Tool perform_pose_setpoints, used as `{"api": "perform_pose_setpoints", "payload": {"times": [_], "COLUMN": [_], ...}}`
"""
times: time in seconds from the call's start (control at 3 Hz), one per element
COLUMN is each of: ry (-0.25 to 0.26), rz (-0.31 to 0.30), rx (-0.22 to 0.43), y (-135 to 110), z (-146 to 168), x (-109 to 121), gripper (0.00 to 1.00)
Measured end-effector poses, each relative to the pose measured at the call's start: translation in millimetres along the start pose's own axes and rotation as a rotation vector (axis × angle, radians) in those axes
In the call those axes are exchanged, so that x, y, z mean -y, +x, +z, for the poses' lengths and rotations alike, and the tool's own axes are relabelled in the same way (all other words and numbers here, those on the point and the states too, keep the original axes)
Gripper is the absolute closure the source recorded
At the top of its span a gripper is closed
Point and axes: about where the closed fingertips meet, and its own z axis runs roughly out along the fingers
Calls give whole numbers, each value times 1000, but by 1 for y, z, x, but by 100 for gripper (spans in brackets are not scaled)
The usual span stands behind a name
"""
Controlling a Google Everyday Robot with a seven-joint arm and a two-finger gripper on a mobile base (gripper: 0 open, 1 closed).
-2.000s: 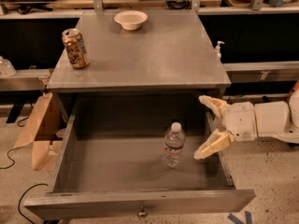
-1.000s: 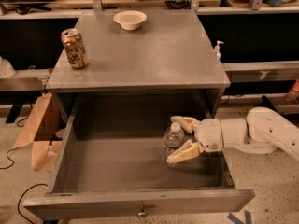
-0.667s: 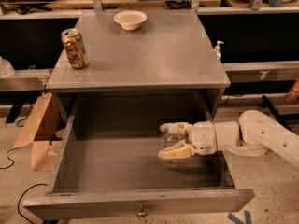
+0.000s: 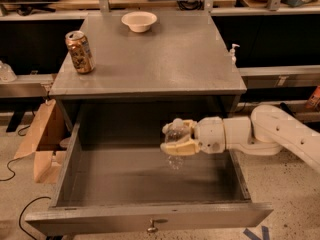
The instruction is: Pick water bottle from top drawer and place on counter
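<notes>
The water bottle [image 4: 175,160] is clear plastic and sits between the cream fingers of my gripper [image 4: 176,138]. The gripper is shut on the water bottle and holds it above the floor of the open top drawer [image 4: 150,219], right of the drawer's middle. The arm reaches in from the right. The bottle's cap shows above the fingers. The grey counter [image 4: 165,59] lies above and behind the drawer.
A gold-brown drink can [image 4: 80,52] stands at the counter's left edge. A white bowl [image 4: 139,21] sits at the counter's back. A cardboard box [image 4: 40,144] leans on the floor left of the drawer. The drawer pull [image 4: 152,226] is at front centre.
The gripper moved in from the right, closed on the water bottle and lifted it off the drawer floor, shifting left.
</notes>
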Motion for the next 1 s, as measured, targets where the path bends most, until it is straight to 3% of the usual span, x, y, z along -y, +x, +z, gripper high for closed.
{"api": "perform_pose_setpoints", "payload": {"times": [0.33, 0.67, 1.0], "ry": [82, 138, 229], "rz": [-20, -53, -38], "rx": [-56, -89, -80], "y": [-110, -207, -277], "z": [-4, -2, 2], "x": [29, 52, 90], "gripper": [100, 100, 100]}}
